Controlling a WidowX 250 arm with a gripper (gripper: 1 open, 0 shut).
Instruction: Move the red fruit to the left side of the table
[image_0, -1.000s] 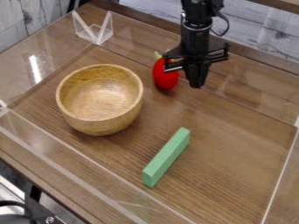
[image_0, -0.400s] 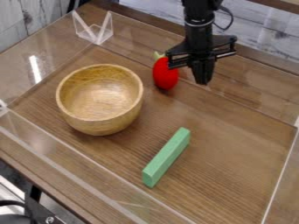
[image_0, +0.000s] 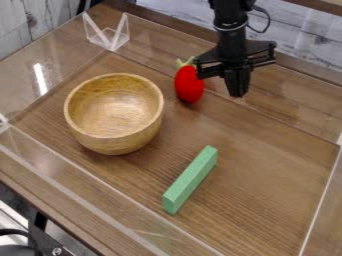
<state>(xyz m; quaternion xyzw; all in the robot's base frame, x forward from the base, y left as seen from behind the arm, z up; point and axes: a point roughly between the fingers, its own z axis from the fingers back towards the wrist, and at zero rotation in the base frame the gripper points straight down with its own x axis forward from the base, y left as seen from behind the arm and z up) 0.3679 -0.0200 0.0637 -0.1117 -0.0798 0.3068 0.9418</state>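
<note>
Since the earlier frame your hand (image_0: 238, 88) has drifted a little toward the right of the picture and slightly upward, so that it now overlaps the red fruit's upper right side less than before. The fruit itself has not shifted.

Your hand points steeply down at the counter (image_0: 267, 150), its fingers pressed together and holding nothing. The tip hangs just to the right of the fruit; whether it touches the surface cannot be told from this view.

The red fruit sits on the counter toward the back, near the middle of its width, its yellow-green leafy top facing up and to the left. It lies just beside the upper right rim of the wooden bowl (image_0: 116, 111), very close, though contact cannot be confirmed. It has not been moved to the left side.

The bowl stands upright on the left half of the counter. A green block (image_0: 191, 179) lies flat and diagonal near the front, well apart from fruit and bowl. A clear acrylic wall (image_0: 317, 215) edges the counter.
</note>
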